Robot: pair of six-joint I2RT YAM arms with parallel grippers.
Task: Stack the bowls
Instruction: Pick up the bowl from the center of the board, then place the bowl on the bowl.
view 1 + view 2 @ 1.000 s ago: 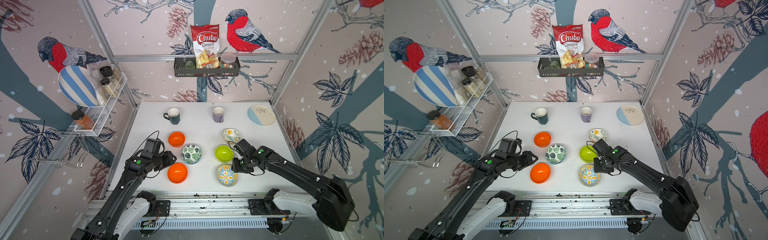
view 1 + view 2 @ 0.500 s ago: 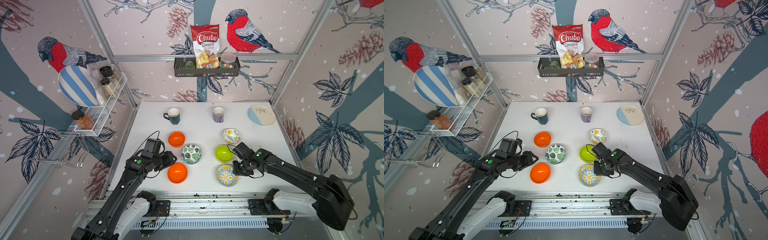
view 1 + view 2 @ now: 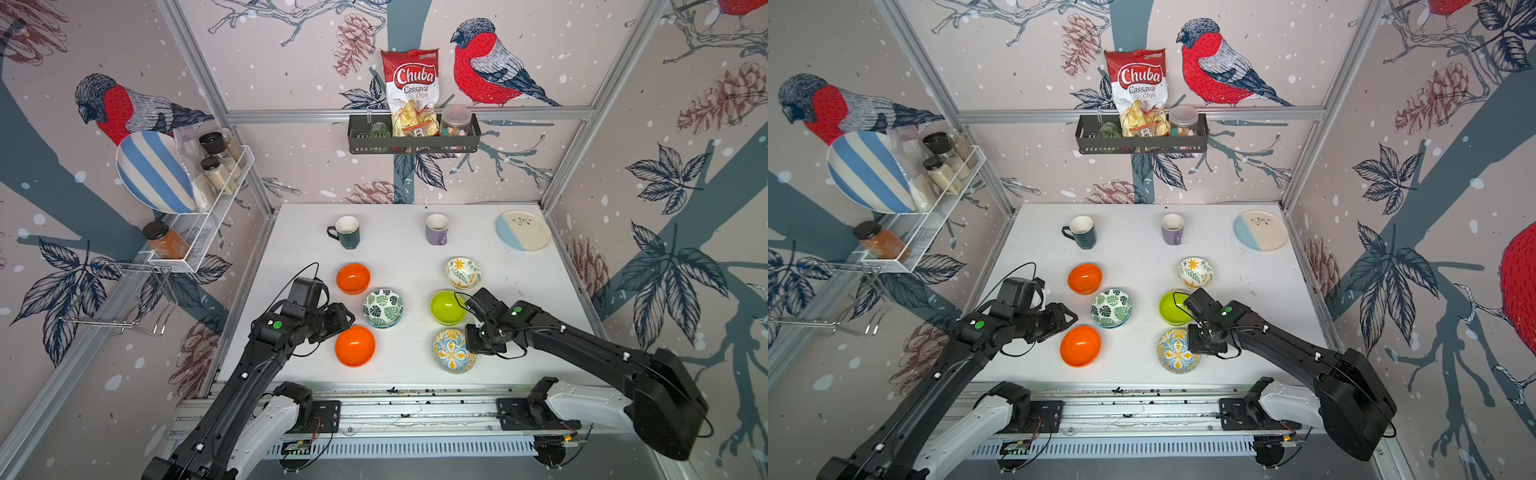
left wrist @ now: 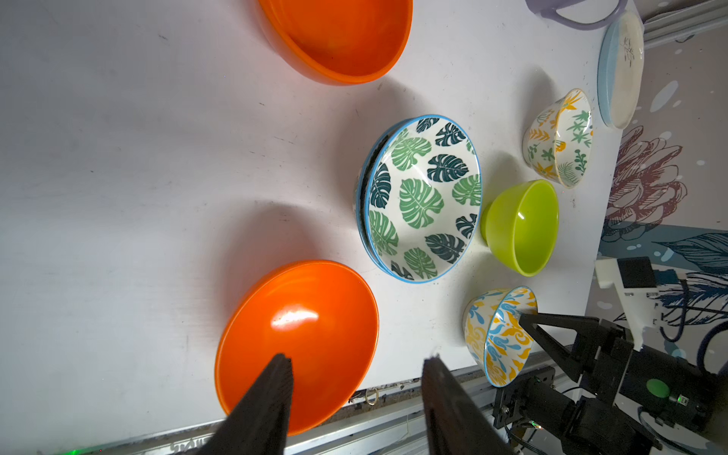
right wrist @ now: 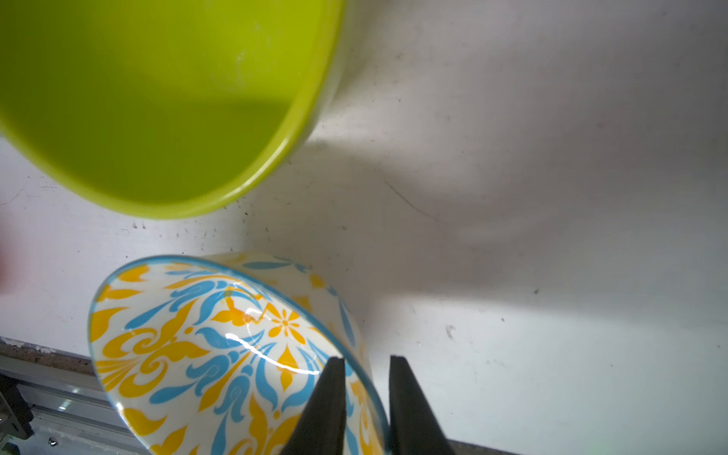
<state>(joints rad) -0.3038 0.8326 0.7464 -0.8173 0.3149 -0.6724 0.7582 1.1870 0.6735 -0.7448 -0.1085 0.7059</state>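
Several bowls sit on the white table (image 3: 407,257). At the left are two orange bowls, one far (image 3: 353,278) and one near (image 3: 354,345), with a leaf-print bowl (image 3: 382,308) nested in a second like it. At the right are a floral bowl (image 3: 462,273), a lime bowl (image 3: 447,307) and a blue-yellow bowl (image 3: 451,351). My left gripper (image 4: 357,357) is open over the near orange bowl's (image 4: 307,315) rim, one finger above its inside. My right gripper (image 5: 366,358) is closing on the blue-yellow bowl's (image 5: 216,346) right rim, one finger inside and one outside.
A dark green mug (image 3: 347,232), a lilac mug (image 3: 437,229) and a cream-and-blue plate (image 3: 523,230) stand along the back. The blue-yellow and near orange bowls lie close to the table's front edge and metal rail (image 3: 415,392). Wire racks hang on the walls.
My right gripper's jaws have narrowed onto the blue-yellow bowl's rim and the wrist has dropped slightly. The left arm has hardly moved.
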